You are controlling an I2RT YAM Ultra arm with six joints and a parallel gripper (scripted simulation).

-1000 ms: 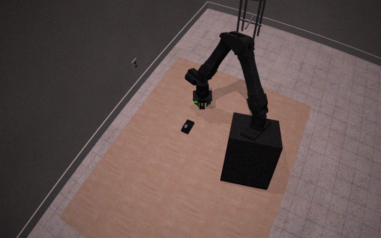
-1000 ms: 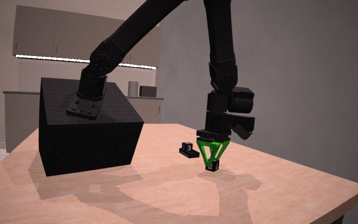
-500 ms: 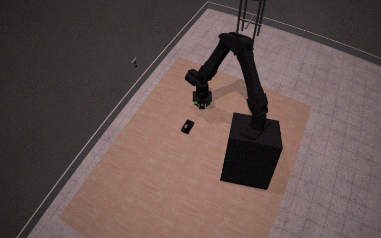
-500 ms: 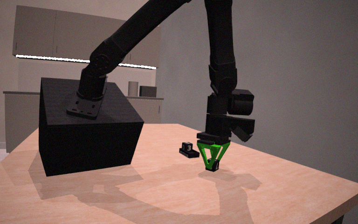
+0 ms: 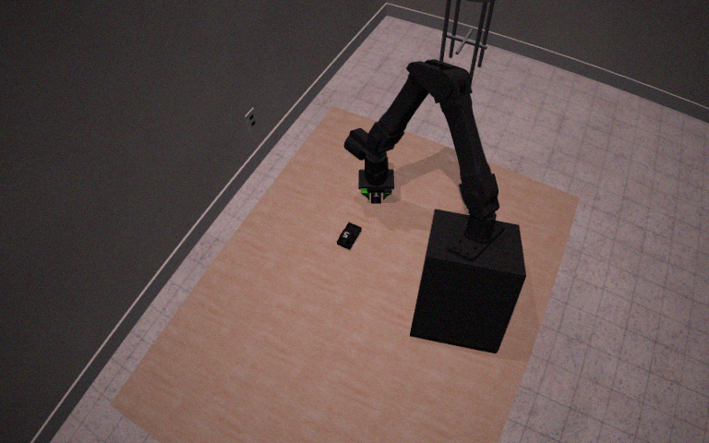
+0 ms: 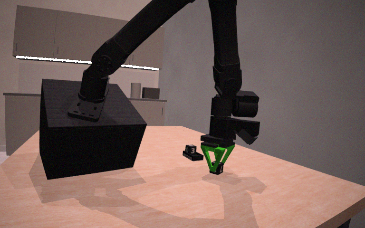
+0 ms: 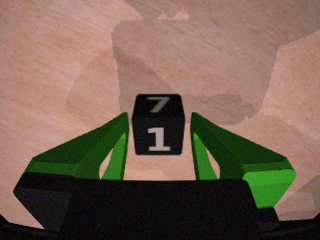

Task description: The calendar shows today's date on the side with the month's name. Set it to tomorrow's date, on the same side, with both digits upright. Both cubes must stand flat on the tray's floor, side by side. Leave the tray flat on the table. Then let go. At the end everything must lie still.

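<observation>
The black, matte, segmented arm (image 5: 467,140) (image 6: 224,40) is mounted on a dark block (image 5: 465,292) (image 6: 91,150) with a faintly streaked top. Its end effector (image 5: 376,197) (image 6: 216,167) (image 7: 159,120) is fitted with bright green, open-framed, tapering fingers, which are held partly spread on either side of a loose cube (image 5: 376,199) (image 6: 219,168) (image 7: 158,125); in the wrist view a narrow gap is seen on each side, and nothing is pinched. The loose cube is black, slightly rounded at its edges, and is marked in pale bold numerals: "1" on the upper face and "7" on an adjoining one. It is set on a surface (image 5: 293,313) (image 6: 175,198) (image 7: 50,60) of pinkish, fine-grained wood. Near it, well apart from the block, lies the calendar's black rectangular tray (image 5: 354,240) (image 6: 197,156), in which a second cube (image 5: 346,234) (image 6: 190,149) is carried. On this cube "5" can be read from above, and "0" and "3" on its sides. The small lettering along the tray's side is too blurred to be read.
</observation>
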